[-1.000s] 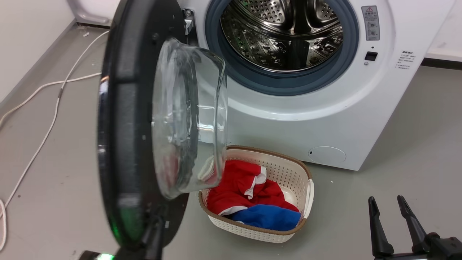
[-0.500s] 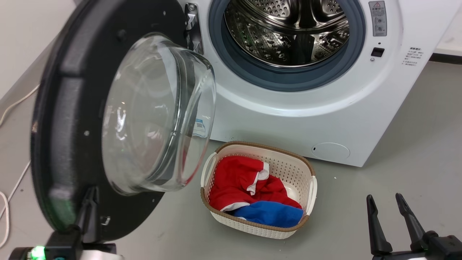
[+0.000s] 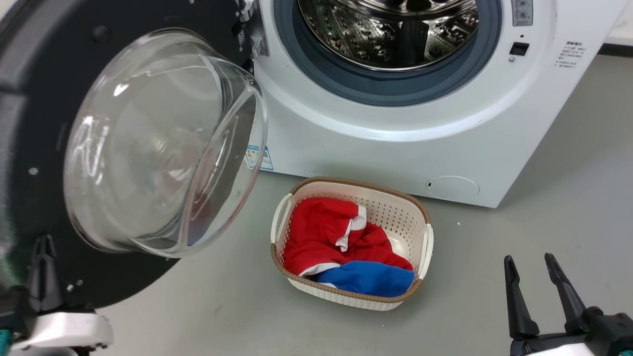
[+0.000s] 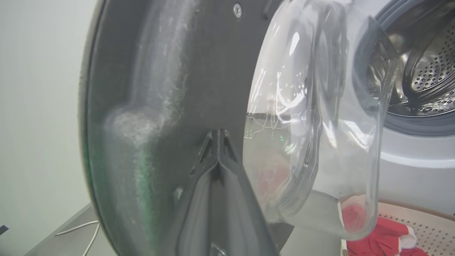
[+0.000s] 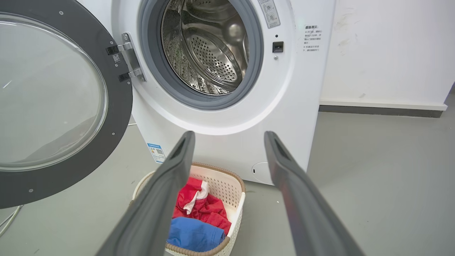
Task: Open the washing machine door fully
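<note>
Grey floor (image 3: 568, 198); round black glass-domed washing machine door (image 3: 29, 109) stands wide, upper left; left gripper (image 4: 217, 137) clenched, seemingly touching it; right gripper (image 3: 528, 259) parted, lower right.

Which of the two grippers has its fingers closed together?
The left gripper, fingertips together at the washing machine door; the right gripper is spread wide, holding nothing.

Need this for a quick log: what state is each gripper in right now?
Left gripper: closed, gripping nothing, tips at the door.
Right gripper: open, empty.
</note>
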You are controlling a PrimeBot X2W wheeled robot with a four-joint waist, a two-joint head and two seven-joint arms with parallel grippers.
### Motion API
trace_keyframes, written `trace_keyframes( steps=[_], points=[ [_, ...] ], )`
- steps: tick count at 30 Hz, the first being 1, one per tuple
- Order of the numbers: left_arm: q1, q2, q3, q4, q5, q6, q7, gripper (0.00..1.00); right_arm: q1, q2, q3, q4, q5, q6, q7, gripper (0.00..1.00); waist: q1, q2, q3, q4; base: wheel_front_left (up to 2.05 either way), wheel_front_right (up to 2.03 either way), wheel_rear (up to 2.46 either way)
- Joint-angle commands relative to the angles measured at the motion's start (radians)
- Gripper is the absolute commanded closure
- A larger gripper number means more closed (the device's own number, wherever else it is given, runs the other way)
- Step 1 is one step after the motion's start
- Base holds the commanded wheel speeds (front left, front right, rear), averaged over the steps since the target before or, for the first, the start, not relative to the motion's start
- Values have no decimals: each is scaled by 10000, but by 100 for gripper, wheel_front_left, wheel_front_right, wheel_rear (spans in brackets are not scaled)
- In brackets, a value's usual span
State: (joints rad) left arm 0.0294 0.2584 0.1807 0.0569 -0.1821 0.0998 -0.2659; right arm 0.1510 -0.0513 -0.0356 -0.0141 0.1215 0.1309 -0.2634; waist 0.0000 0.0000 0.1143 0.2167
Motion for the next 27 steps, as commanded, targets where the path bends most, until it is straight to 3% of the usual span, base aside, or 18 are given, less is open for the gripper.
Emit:
trace_keyframes(
  steps=[1,9,27],
  points=[
    [-237,147,350,208,-129,24,27,100,-188,20,-23,-64,-105,-2,-20,0,0,0,144,-18,0,0,0],
    [-947,326,1017,1105,-434,-269,27,100,-470,18,-68,-152,-235,-2,-19,0,0,0,667,-117,0,0,0],
    [-2837,1455,2386,3275,-709,-785,22,100,-931,20,-166,-202,-429,-2,-18,0,0,0,1427,-325,0,0,0]
  ],
)
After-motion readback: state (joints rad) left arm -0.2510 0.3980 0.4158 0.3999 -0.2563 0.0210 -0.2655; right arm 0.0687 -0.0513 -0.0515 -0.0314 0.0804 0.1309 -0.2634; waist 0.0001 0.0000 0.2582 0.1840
